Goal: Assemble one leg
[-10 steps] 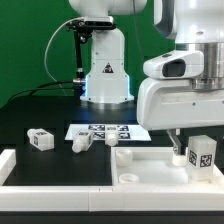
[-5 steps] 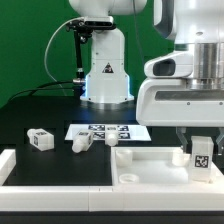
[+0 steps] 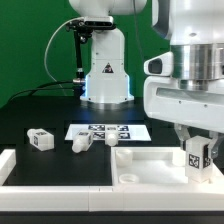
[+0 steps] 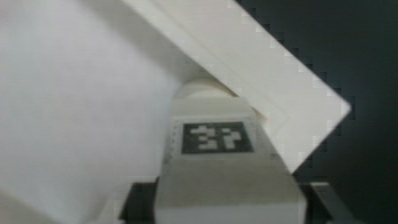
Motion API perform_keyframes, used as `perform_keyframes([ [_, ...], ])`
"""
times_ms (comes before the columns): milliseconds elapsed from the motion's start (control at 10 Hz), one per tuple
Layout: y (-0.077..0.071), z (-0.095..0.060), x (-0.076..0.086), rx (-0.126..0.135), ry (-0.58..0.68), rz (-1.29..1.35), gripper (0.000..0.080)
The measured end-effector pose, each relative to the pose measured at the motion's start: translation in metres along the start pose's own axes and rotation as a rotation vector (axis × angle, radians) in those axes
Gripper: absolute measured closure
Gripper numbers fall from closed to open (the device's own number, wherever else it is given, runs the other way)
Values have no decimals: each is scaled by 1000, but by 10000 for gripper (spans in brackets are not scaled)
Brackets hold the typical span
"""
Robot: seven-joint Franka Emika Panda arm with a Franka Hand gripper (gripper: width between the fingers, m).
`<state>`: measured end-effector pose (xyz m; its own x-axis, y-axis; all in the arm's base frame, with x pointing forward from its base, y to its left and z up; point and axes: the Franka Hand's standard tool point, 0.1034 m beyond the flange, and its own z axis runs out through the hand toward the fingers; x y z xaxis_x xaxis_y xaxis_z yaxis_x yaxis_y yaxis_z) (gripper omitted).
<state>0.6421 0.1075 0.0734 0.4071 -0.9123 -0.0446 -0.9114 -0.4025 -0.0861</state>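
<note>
My gripper (image 3: pixel 197 150) is shut on a white leg (image 3: pixel 197 156) with a black-and-white tag, holding it upright over the right corner of the large white square panel (image 3: pixel 150 160). In the wrist view the leg (image 4: pixel 217 150) fills the middle between my dark fingers (image 4: pixel 146 200), its far end meeting the panel's (image 4: pixel 89 90) corner. Three more legs lie on the black table: one (image 3: pixel 40 139) at the exterior view's left, one (image 3: pixel 78 144) beside it, one (image 3: pixel 113 141) by the panel's rear rim.
The marker board (image 3: pixel 100 130) lies on the table behind the panel. The robot base (image 3: pixel 106 70) stands at the back. A white raised border (image 3: pixel 20 160) runs along the table's left and front edges.
The gripper has turned with the leg; the leg's tag now faces more toward the exterior view's left. The loose legs have not moved.
</note>
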Motion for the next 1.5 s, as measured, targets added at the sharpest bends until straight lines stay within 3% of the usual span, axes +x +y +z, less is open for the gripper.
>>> perform_keyframes([
  [200,1,0,2,15,-5,121,514],
  [400,1,0,2,11,3,7,513],
  [600,-2,-4,-1,-6,13,-428,224],
  [700,-2,-4,-5,-12,7,-533,224],
  [800,-2,-3,-3,-14,10,-589,166],
  [1000,-1,-3,-2,-16,10,-725,155],
  [1200,-1,-1,-5,-47,24,-1089,151],
  [1300,-4,-1,-10,-46,31,-1284,151],
  [1500,-4,0,-7,-40,42,-1301,179],
])
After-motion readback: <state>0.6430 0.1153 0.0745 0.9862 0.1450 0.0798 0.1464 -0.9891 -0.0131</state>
